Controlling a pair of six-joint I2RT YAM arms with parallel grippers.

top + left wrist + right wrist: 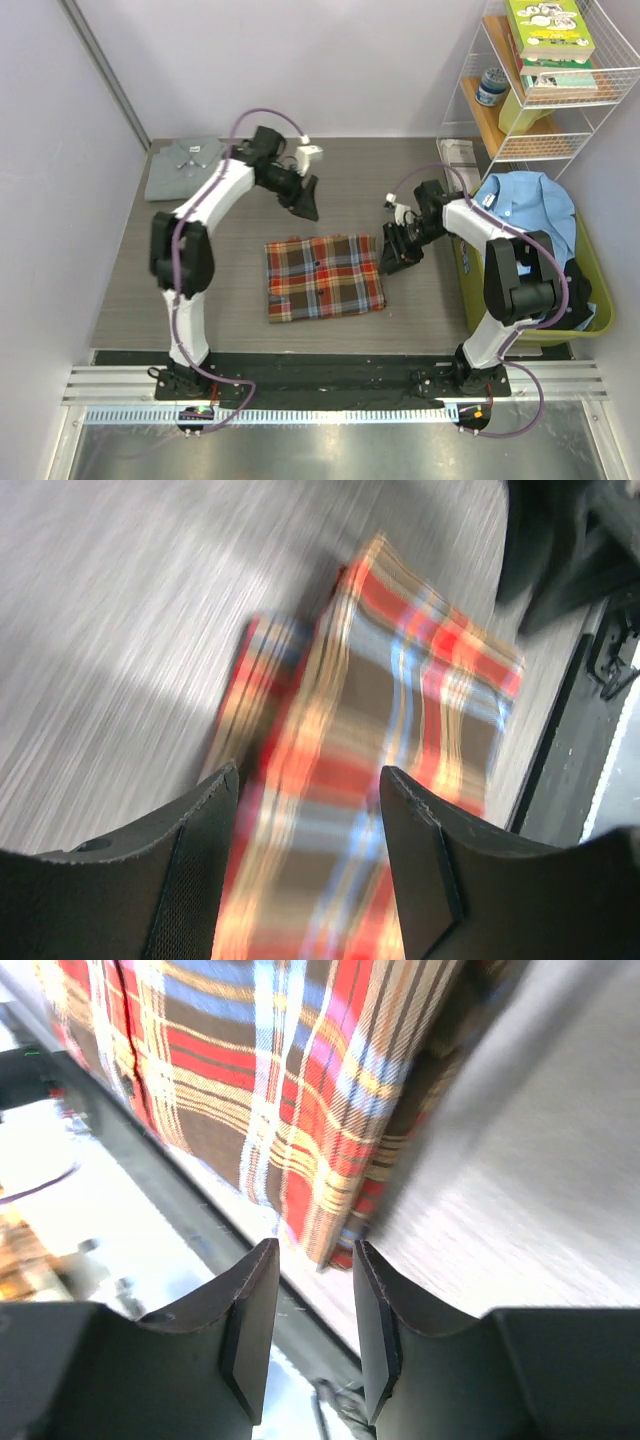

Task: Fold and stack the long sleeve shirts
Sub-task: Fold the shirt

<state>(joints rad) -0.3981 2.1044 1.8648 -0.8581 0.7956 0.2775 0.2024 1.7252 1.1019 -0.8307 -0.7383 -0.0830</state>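
The plaid flannel shirt (323,277) lies folded into a rectangle at the table's middle. It also shows in the left wrist view (380,740), blurred, and in the right wrist view (270,1090). The pale grey shirt (185,166) lies folded at the back left corner. My left gripper (304,197) hangs above the table behind the plaid shirt, open and empty (310,870). My right gripper (393,252) is just right of the plaid shirt's right edge, open and empty (312,1300), with the shirt's corner just beyond its fingertips.
A green bin (560,300) with a light blue shirt (525,205) draped over it stands at the right. A white wire shelf (545,80) with books stands at the back right. A paper sheet (458,152) lies near it.
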